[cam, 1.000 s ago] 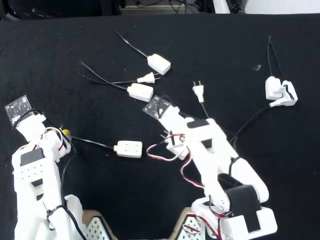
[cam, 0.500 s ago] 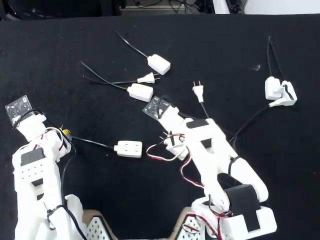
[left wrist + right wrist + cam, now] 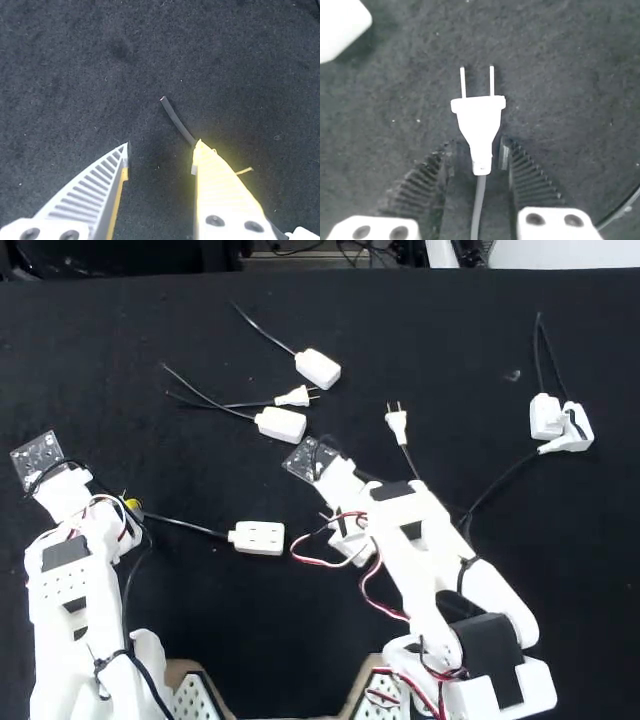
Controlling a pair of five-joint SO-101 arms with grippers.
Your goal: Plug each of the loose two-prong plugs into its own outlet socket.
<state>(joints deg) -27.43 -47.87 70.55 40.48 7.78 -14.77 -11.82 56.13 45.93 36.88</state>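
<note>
My right gripper (image 3: 476,144) is part open around a white two-prong plug (image 3: 477,120), its prongs pointing away from the wrist and its cable running back between the jaws. In the high view the right gripper (image 3: 342,536) hangs under its arm, just right of a white outlet socket (image 3: 257,537). My left gripper (image 3: 161,145) is open over the black cloth, with that socket's black cable end (image 3: 172,115) between its tips; from above the left gripper (image 3: 128,506) sits at the cable's left end. Two loose plugs (image 3: 295,395) (image 3: 397,420) lie farther back.
Two more white sockets (image 3: 280,423) (image 3: 318,367) lie at the back left of centre. A socket with a plug in it (image 3: 560,423) sits at the far right, cable trailing toward the right arm. A white socket corner (image 3: 340,25) shows beside the plug between my right jaws.
The right arm has shifted slightly to the left and toward the front. The left arm and the things on the table have stayed put.
</note>
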